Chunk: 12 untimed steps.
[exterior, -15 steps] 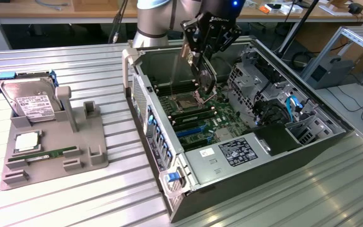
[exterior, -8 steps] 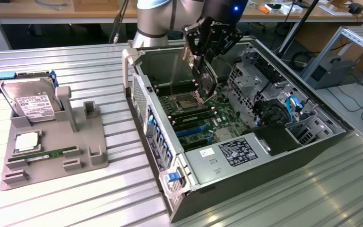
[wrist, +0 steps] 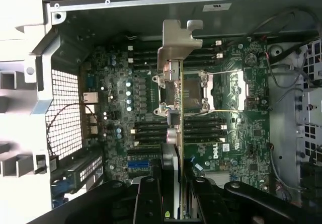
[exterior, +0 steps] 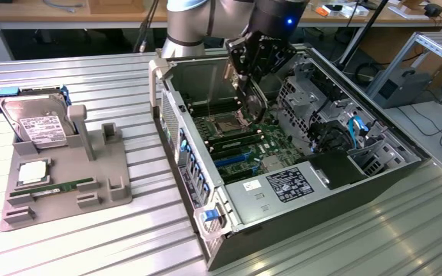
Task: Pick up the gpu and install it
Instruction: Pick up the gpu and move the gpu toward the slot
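Gripper [exterior: 248, 77] clamping the gpu [exterior: 252, 103] inside the open PC case [exterior: 344, 213].
Card is hanging edge-on above the motherboard [wrist: 115, 98], silver bracket [wrist: 177, 43] sticking up beside the gripper.

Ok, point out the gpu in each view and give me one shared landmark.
Exterior view: the gpu hangs from the gripper, just over the CPU socket.
Wrist view: the gpu is seen edge-on, clamped in the gripper and crossing the CPU socket.
Shared landmark: the CPU socket.
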### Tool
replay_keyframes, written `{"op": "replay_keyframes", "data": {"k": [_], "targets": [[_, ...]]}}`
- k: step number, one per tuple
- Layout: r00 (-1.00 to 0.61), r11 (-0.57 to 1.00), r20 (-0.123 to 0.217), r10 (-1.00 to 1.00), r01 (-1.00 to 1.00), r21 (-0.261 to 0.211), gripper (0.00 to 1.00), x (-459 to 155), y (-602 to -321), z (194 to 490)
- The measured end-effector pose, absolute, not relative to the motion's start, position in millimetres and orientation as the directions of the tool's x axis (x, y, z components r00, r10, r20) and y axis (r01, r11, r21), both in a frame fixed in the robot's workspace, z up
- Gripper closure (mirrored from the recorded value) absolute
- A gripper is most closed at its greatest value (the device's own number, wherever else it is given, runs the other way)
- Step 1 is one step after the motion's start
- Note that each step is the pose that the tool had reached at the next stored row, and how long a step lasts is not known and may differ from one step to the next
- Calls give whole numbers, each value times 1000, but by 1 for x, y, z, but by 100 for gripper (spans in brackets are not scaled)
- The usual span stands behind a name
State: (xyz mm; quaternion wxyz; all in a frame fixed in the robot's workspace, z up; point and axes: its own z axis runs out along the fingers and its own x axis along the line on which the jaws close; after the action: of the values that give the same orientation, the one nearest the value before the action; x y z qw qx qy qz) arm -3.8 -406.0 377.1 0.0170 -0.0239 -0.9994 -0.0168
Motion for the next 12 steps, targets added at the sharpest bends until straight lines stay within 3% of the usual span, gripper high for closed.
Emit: {"op": "replay_keyframes", "data": {"k": [12], "targets": [[-998,999,53,-22,-20,31,73,67,-406,346]]}}
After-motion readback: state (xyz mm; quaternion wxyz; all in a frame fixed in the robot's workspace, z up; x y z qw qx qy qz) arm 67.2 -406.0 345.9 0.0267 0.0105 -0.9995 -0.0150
